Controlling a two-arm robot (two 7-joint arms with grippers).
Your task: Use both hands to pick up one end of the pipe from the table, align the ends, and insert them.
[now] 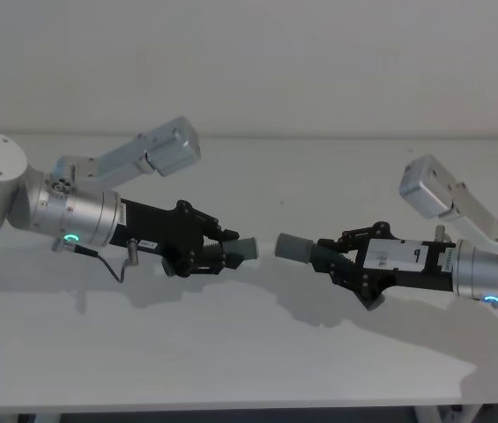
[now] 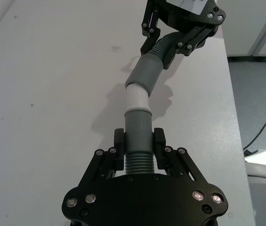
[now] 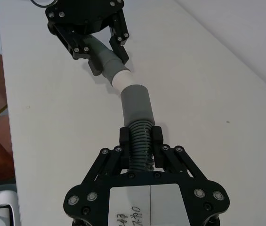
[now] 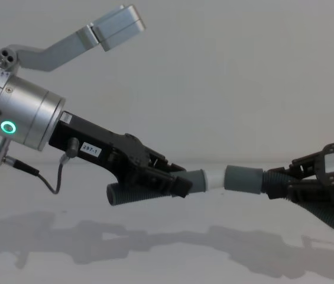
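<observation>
Both grippers are clenching hose pieces above the table (image 1: 249, 352) — left gripper (image 4: 175, 180) gripping the white-tipped piece (image 4: 205, 178), right gripper (image 4: 285, 183) the wider-cuffed piece (image 4: 243, 178) — tip meeting cuff mouth.

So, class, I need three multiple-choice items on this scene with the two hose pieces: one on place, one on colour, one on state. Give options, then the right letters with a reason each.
1. Where are the two hose pieces?
A. Lying flat on the table
B. Held up above the table, one in each gripper
C. Both in one gripper

2. What colour is the narrow tip between the two cuffs?
A. White
B. Red
C. Black

3. How do the two ends stand?
A. Far apart, pointing away from each other
B. Tip at the wide cuff's mouth, much of it still showing
C. Tip wholly hidden inside

Answers: B, as the left gripper and right gripper each clamp a ribbed hose piece above the table; A, the white tip shows plainly; B, white remains visible at the wide cuff.
</observation>
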